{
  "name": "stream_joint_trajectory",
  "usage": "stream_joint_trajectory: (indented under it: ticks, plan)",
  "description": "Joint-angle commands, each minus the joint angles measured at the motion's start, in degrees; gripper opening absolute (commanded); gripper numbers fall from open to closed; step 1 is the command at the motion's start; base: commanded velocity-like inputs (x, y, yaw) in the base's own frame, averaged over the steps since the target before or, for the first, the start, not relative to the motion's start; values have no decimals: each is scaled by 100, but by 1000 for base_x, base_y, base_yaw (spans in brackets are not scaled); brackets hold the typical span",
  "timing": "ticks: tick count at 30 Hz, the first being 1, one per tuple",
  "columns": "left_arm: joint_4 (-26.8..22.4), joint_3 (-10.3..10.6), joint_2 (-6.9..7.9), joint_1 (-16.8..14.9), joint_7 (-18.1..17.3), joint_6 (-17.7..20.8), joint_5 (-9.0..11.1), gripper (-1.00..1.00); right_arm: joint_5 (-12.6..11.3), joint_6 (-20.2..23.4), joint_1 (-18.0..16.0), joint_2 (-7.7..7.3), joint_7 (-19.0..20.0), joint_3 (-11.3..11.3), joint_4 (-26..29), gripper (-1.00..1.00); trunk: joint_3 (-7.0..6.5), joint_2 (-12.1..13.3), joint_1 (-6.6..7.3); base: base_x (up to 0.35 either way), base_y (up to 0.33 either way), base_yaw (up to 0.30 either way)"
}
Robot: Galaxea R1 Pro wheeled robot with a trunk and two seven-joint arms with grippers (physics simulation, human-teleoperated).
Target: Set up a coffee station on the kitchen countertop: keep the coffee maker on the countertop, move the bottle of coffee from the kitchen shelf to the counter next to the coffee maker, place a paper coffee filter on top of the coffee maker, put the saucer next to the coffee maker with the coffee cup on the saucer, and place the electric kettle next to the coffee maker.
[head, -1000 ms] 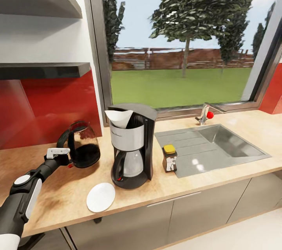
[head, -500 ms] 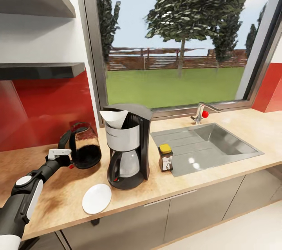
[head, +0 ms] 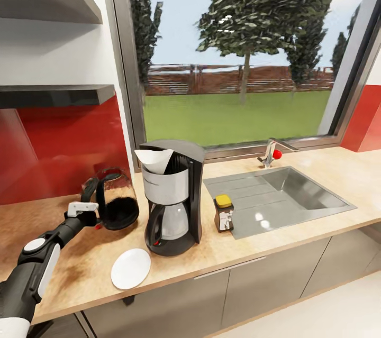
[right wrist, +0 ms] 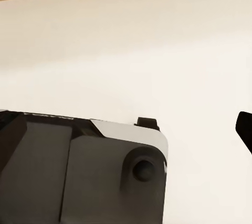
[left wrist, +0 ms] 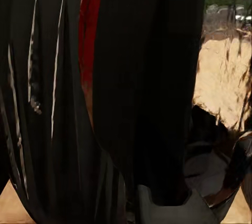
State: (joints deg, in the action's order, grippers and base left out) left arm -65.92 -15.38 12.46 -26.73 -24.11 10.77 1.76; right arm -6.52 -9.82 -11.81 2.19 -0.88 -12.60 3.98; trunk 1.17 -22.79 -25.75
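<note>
On the kitchen countertop [head: 74, 274] stands the black and silver coffee maker [head: 173, 198], with the white paper coffee filter [head: 154, 160] resting on its top. Just right of it is the bottle of coffee [head: 224, 213]; the white saucer [head: 130, 268] lies bare in front of it to the left. The dark glass electric kettle [head: 117, 201] stands left of the machine. My left gripper [head: 87, 215] is shut on its handle, and dark kettle [left wrist: 131, 87] crowds the left wrist view. The coffee cup is out of view. A dark finger edge [right wrist: 244, 129] of the right gripper shows over white floor.
A steel sink [head: 296, 190] with a tap [head: 271, 153] takes up the counter's right half. Two dark kitchen shelves [head: 53, 96] hang on the wall above the kettle, over a red backsplash. A large window runs behind the counter. Grey cabinet fronts [head: 254, 290] sit below.
The head camera shifted a little. The kettle has moved slightly toward the coffee maker, still in my left gripper.
</note>
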Motion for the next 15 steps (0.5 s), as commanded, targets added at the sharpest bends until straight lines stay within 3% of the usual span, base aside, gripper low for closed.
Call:
stream_joint_trajectory:
  ticks: [1,5,15]
  plan:
    - [90,69,0,-8,-44,41,45,-100,-55,-26,-6,1,-9,-54,-10,100,11,-13,-3,0,0,0]
    - [178,226,2,-8,-49,32,37,-100,-52,-29,-6,1,-9,-57,-4,100,11,-13,-3,0,0,0]
    - [231,264,8,-8,-27,22,36,-100,-51,-29,-6,1,-9,-58,-2,100,11,-13,-3,0,0,0]
